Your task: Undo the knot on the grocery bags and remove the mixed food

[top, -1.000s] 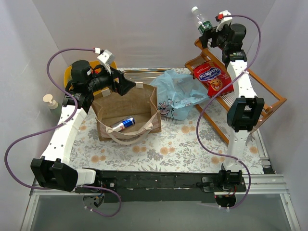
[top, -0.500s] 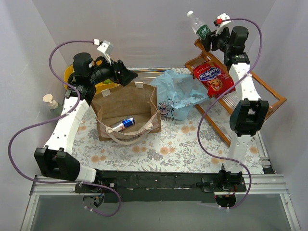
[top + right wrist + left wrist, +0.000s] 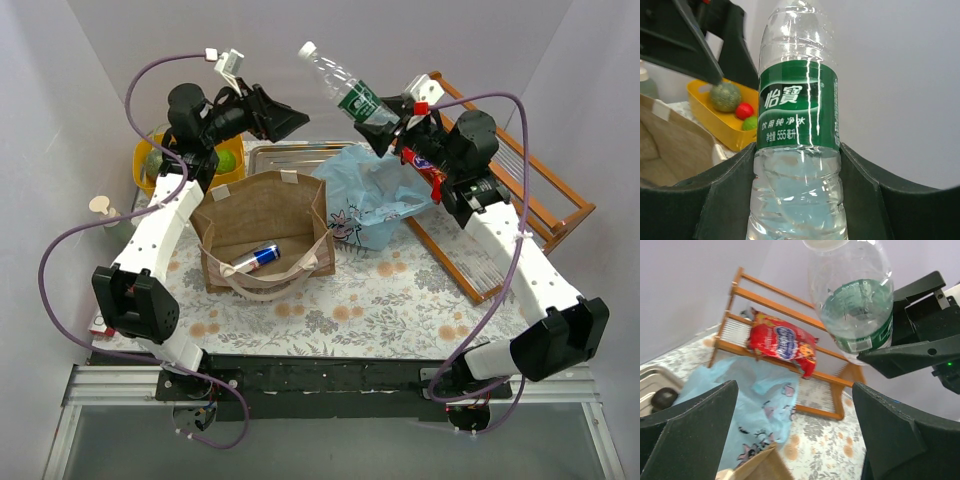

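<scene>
Now the right pincer (image 3: 393, 125), clamped on the bottle (image 3: 345, 90), has swung it from above the wooden rack (image 3: 550, 205) to mid-air over the blue bag (image 3: 365, 195). The left pincer (image 3: 288, 120) has risen, wide open, facing it, so a handover looks likely. The air between them is free, though the back wall is close. A can (image 3: 256, 258) lies inside the open paper bag (image 3: 262, 210)
</scene>
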{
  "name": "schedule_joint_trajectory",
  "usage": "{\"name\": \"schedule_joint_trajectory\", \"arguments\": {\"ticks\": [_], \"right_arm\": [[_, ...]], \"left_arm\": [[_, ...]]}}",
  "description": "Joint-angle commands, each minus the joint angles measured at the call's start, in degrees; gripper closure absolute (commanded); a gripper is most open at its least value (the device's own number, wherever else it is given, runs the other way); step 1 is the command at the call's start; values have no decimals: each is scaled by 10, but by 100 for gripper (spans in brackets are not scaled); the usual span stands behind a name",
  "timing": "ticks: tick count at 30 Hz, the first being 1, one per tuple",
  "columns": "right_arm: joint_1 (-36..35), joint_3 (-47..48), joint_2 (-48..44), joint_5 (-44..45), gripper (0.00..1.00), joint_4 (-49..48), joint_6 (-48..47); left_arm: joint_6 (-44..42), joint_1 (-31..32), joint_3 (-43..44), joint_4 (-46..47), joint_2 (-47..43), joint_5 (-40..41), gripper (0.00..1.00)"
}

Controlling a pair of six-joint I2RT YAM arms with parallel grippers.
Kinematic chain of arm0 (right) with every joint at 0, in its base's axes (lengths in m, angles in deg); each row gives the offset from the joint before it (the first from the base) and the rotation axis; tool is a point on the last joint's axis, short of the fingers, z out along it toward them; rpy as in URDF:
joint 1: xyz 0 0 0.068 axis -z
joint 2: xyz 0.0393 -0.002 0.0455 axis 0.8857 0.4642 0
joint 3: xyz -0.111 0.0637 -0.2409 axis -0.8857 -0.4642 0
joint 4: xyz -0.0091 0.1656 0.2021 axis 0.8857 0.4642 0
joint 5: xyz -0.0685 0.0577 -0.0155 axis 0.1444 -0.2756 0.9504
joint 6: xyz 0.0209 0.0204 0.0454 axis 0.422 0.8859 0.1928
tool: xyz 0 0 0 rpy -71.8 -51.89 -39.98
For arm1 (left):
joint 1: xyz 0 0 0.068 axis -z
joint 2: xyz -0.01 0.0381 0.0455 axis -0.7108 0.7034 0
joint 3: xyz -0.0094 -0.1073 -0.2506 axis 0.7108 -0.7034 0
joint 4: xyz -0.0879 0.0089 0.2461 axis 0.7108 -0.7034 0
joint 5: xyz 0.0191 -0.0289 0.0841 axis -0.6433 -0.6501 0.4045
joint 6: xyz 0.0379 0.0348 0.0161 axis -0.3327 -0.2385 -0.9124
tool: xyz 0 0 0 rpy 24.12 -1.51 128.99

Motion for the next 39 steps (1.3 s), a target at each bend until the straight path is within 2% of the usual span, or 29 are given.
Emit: {"name": "schedule_joint_trajectory", "arguments": {"ticks": [1, 6, 13, 16, 17, 19, 20, 21, 22, 23, 24, 26, 30, 35, 39], "right_arm": [[-32, 32, -3, 29, 89, -34, -12], [-67, 45, 8, 19, 89, -8, -18], [-103, 31, 8, 11, 89, -4, -26], [-121, 23, 8, 15, 87, -5, -29], [-127, 21, 9, 11, 79, -1, -35], [-131, 20, 12, -16, 73, 20, -41], [-134, 20, 12, -26, 63, 26, -40], [-135, 20, 11, -39, 57, 38, -38], [-136, 16, 5, -40, 50, 42, -34], [-136, 15, 0, -42, 12, 47, -31], [-135, 17, -4, -44, 3, 57, -36], [-132, 22, -24, -33, 2, 81, -46], [-121, 45, -50, 1, 2, 63, -20], [-120, 119, -4, -12, 3, 76, 49], [-120, 132, 21, -26, 9, 80, 48]], "left_arm": [[33, 41, 25, 47, 1, -24, 2], [66, 61, 32, 63, 1, 17, 2], [48, 63, 49, 46, -1, 30, 2], [-3, 66, 50, 36, -1, 2, 19], [-16, 67, 47, 36, -2, -5, 34], [-65, 72, 42, 35, -7, -34, 52], [-87, 74, 37, 34, -7, -52, 73], [-98, 77, 33, 34, -8, -65, 84], [-104, 77, 27, 31, -10, -66, 91], [-125, 77, 21, 26, -11, -73, 96], [-144, 77, 8, 21, -13, -78, 100], [-202, 77, -5, -8, -23, -78, 100], [-277, 77, -37, -49, -43, -78, 100], [-351, 84, -33, -135, -44, -82, 100], [-393, 95, -25, -165, -47, -94, 100]]}}
